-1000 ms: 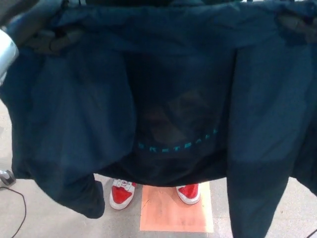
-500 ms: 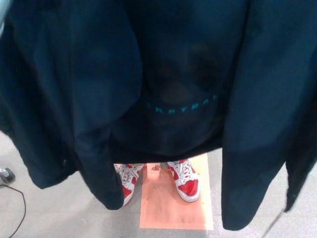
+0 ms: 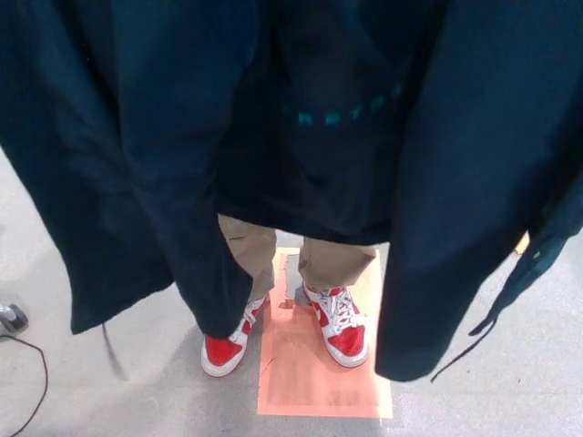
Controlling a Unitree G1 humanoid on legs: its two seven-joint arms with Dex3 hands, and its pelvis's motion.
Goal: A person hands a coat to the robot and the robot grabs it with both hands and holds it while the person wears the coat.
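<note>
Since half a second ago the dark navy fabric coat (image 3: pixel 182 137) has risen in my head view: its hem sat just above the shoes then, and now it clears enough to show tan trouser legs (image 3: pixel 301 255) beneath. The teal lettering on its back (image 3: pixel 342 114) has climbed with it.

Neither robot hand shows in this frame, so I cannot tell how they are set or what they hold; I judge both are above the picture's top edge at the collar. The coat hangs lengthwise straight down between me and the person, its back facing me.

Counting: one coat with two front panels hanging, two red-and-white sneakers (image 3: pixel 339 325), one orange floor mat (image 3: pixel 319 382) with one shoe on it, one black cable (image 3: pixel 32 382).
</note>
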